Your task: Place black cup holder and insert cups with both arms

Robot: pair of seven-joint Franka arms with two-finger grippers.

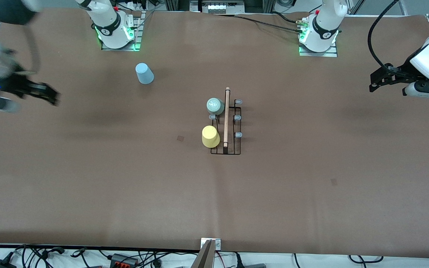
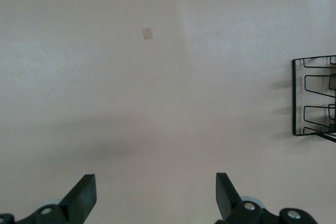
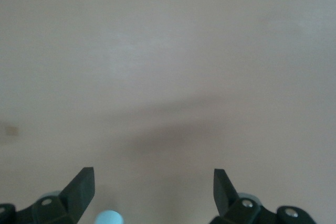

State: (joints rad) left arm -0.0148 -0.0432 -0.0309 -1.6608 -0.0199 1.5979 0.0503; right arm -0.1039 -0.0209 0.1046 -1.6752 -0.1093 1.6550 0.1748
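Observation:
The black cup holder stands mid-table with its wooden rod on top. The mint-green cup and the yellow cup sit upside down on pegs on the side toward the right arm's end. A light-blue cup stands upside down on the table near the right arm's base. My left gripper is open and empty, up over the left arm's end of the table; its wrist view shows the holder's end. My right gripper is open and empty over the right arm's end; its wrist view shows the light-blue cup.
Brown table cover with two small tape patches. The arm bases stand along the table's edge farthest from the front camera. Cables run along the nearest edge.

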